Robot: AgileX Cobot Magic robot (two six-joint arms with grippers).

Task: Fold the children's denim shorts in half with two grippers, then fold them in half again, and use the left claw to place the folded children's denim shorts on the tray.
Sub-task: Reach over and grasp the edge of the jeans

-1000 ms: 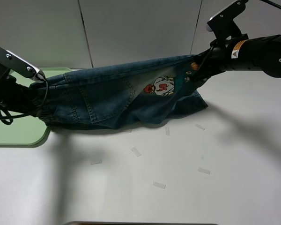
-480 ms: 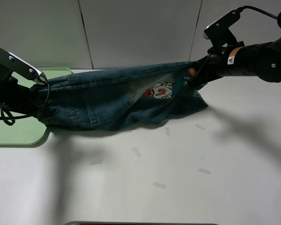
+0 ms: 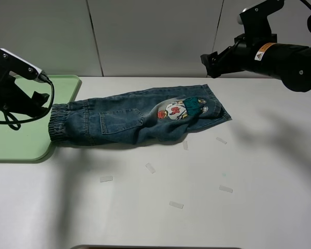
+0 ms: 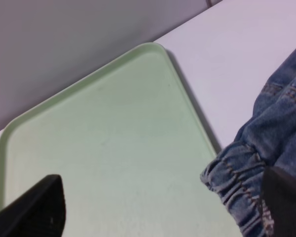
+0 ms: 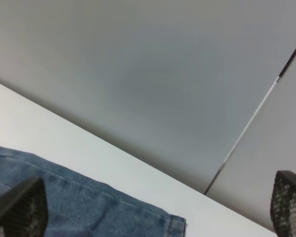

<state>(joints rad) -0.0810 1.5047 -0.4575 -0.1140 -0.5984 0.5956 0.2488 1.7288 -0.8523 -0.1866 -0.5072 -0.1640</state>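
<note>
From my station the small blue-washed children's denim shorts [image 3: 119, 118] lie flat across the middle of the white table [image 3: 259, 176]. The gathered elastic waistband points to 9 o'clock and the leg hems to 3 o'clock. They look doubled over lengthwise, so I judge the first fold done and the second not yet begun.

The flat pale green plastic tray [image 3: 15, 148] sits at 9 o'clock. The waistband [image 4: 237, 173] just laps its rim, which keeps the final carry short for that side.

My left claw [image 3: 40, 92] hangs over the tray beside the waistband. In its wrist view the jaws stand wide apart, with only tray and denim between them and nothing held.

My right claw [image 3: 207, 57] hovers at 1 o'clock from the shorts, above and behind the hem end and clear of the cloth. Its jaws are also spread wide and empty.

Each claw has just let go of its own end of the garment and is drawing away from it. The red-and-white patch [image 3: 175, 110] faces up near the hems. Small white tape strips [image 3: 151, 167] dot the table at 6 o'clock.
</note>
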